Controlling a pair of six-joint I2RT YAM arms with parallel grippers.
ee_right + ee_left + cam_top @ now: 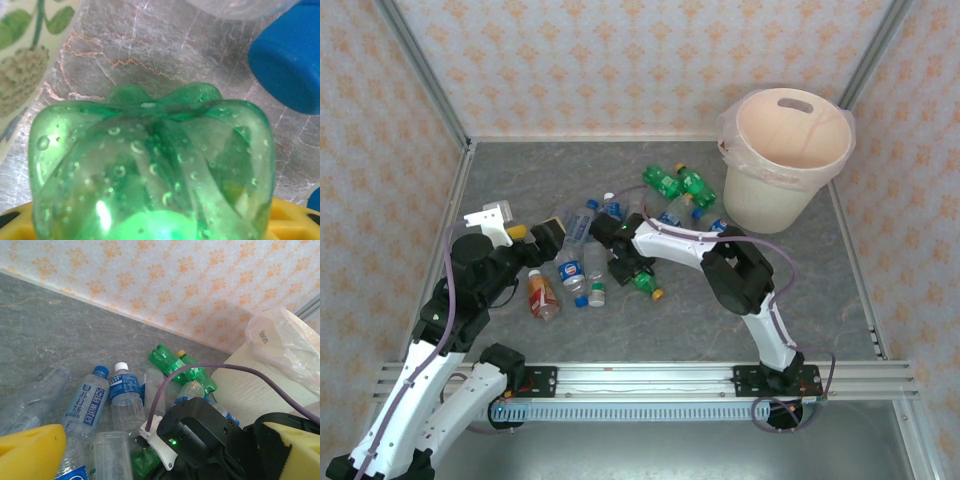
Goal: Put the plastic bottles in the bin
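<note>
Locate the bin at the far right of the table, upright, close to the back wall, with a clear liner bag folded over the rim.

Find the plastic bottles lying scattered on the table surface at mid-table, left of the bin and outside it. Note two green bottles side by side near the bin's base, a red-labelled bottle at the near left edge of the group, and blue-labelled clear bottles lying flat in between.

Read the left gripper as released: left pads spread wide at both lower corners of the left wrist view, grasping nothing, hovering at the left side of the group.

Find the right gripper positioned low over the middle of the group, at a green bottle with an orange cap. In the right wrist view, see the lobed base of this bottle sitting between the right pads, close against the camera, above the grey marbled surface. Cannot tell whether clenched on the bottle or merely bracketing it. Note a blue cap lying just beyond, at upper right.
</note>
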